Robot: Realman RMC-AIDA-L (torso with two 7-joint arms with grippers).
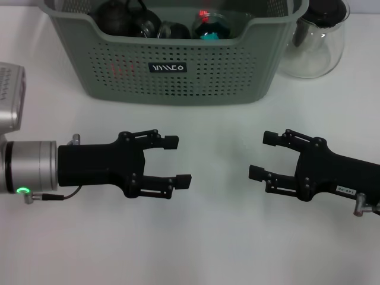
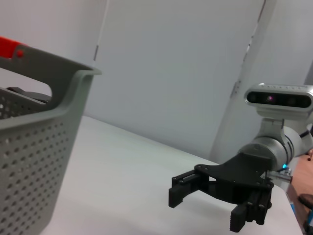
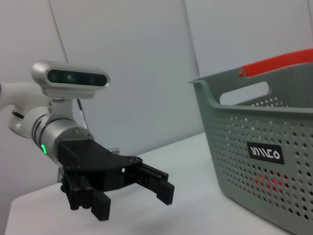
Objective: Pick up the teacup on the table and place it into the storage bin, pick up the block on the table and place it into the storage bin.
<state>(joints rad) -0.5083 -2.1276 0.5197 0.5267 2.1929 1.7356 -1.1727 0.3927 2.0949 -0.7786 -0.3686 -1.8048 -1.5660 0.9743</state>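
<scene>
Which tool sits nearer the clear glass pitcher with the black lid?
The right tool: the clear glass pitcher stands at the far right, beyond it. The left tool hovers open on the other side, before the grey-green perforated basket.

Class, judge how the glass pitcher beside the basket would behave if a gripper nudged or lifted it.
The glass pitcher looks thin-walled and clear, so probably fragile and slippery. Its rounded body seems wide-based, so it would likely slide rather than tip. Standing close to the storage bin, it might knock against it.

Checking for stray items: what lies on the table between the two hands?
Nothing: the head view shows bare white table between the open left hand and the open right hand.
</scene>
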